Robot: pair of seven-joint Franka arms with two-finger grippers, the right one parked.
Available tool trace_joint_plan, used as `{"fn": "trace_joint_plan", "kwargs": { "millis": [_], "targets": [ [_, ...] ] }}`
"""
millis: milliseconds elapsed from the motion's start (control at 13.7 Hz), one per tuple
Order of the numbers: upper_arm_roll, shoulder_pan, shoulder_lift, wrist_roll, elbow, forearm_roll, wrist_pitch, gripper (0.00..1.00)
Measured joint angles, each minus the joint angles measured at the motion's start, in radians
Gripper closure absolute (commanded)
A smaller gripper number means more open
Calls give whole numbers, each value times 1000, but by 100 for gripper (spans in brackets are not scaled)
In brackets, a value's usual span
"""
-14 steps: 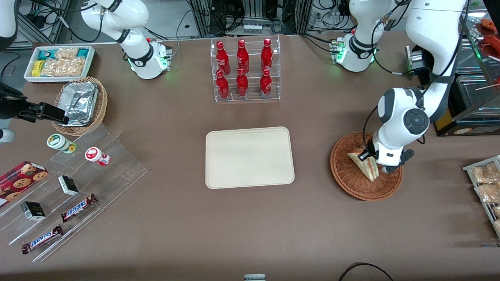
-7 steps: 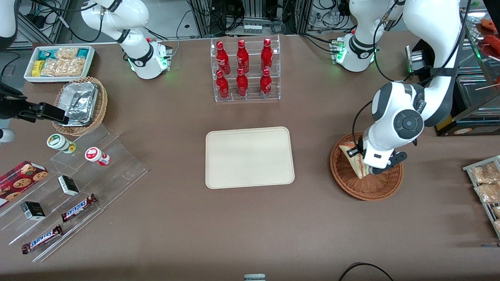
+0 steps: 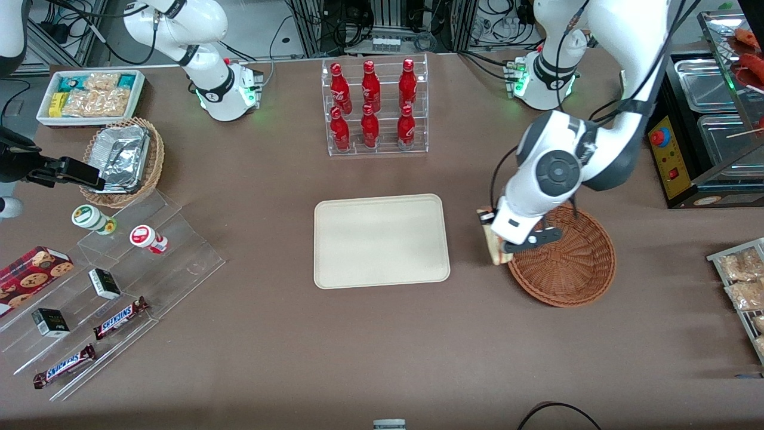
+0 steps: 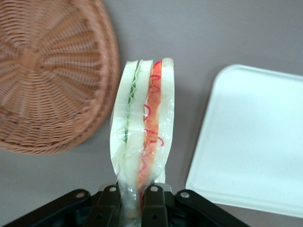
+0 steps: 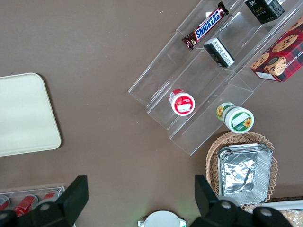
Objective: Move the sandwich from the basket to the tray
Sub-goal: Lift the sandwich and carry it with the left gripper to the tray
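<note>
My left gripper (image 3: 498, 239) is shut on the sandwich (image 3: 493, 243), a wrapped wedge of white bread with red and green filling. It holds the sandwich in the air over the table, between the reddish-brown wicker basket (image 3: 573, 266) and the cream tray (image 3: 382, 240), just at the basket's rim. In the left wrist view the sandwich (image 4: 142, 127) hangs from the gripper (image 4: 131, 198), with the basket (image 4: 52, 75) to one side and the tray (image 4: 255, 137) to the other. Nothing lies in the basket or on the tray.
A clear rack of red bottles (image 3: 373, 107) stands farther from the front camera than the tray. Toward the parked arm's end are a tan basket of foil trays (image 3: 122, 158), a white snack bin (image 3: 89, 95) and acrylic steps with snacks (image 3: 113, 286). Packets (image 3: 743, 280) lie at the working arm's end.
My gripper has lifted the sandwich out of the basket and carried it toward the tray. The basket is left without anything in it.
</note>
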Motion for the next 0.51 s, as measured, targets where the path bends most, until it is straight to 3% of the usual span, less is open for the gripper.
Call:
{"fn": "trace_joint_plan", "kwargs": {
  "millis": [293, 512],
  "targets": [
    [-111, -9, 123, -30, 112, 59, 1, 100],
    [-125, -101, 220, -89, 213, 81, 1, 100]
  ]
}}
